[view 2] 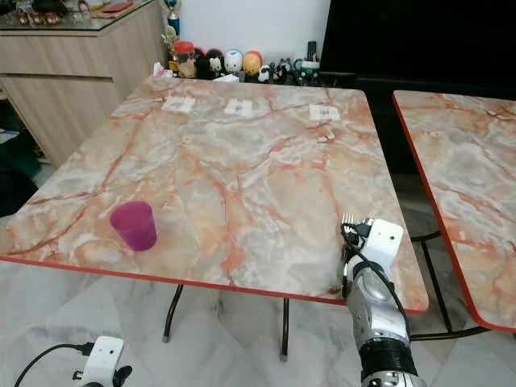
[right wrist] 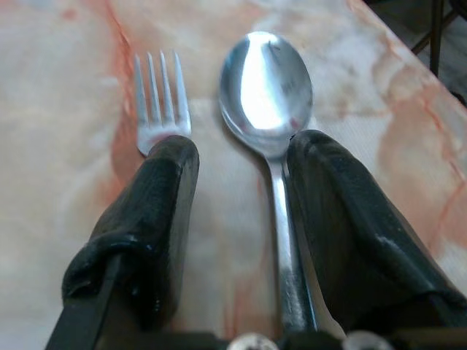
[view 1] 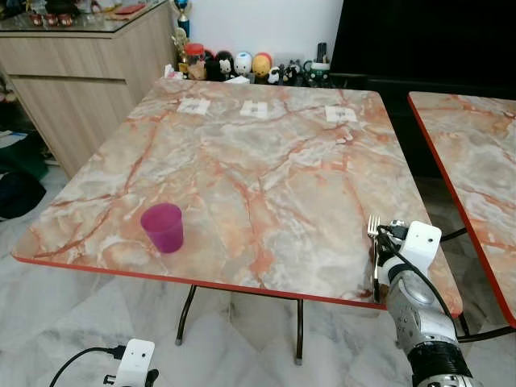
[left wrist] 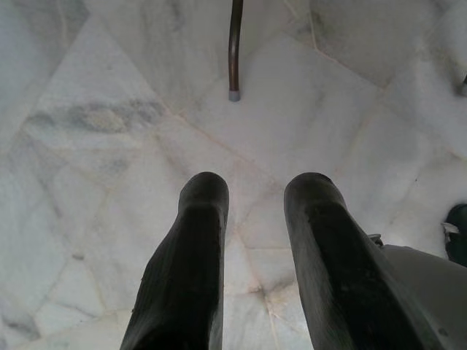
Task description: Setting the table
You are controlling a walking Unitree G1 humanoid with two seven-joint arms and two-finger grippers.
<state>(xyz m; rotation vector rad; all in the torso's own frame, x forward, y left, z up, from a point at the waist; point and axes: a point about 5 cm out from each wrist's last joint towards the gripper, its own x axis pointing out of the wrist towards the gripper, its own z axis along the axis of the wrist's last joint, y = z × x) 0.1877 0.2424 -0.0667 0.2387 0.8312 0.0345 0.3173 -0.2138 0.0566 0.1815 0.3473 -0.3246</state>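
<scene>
In your head views, the cup (view 1: 162, 226) stands near the tabletop's (view 1: 266, 161) front left edge while the right pincer (right wrist: 241, 171) rests at its front right. Your left wrist view has the left pincer (left wrist: 255, 219) parted over floor (left wrist: 109, 131), holding nothing. Your right wrist view shows fingers apart, gripping nothing, with the spoon (right wrist: 266, 87) lying flat between them and the fork partly hidden behind the left one.

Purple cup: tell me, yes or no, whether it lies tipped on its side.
No, the purple cup stands upright, mouth up, on the marble table near its front left edge.
</scene>
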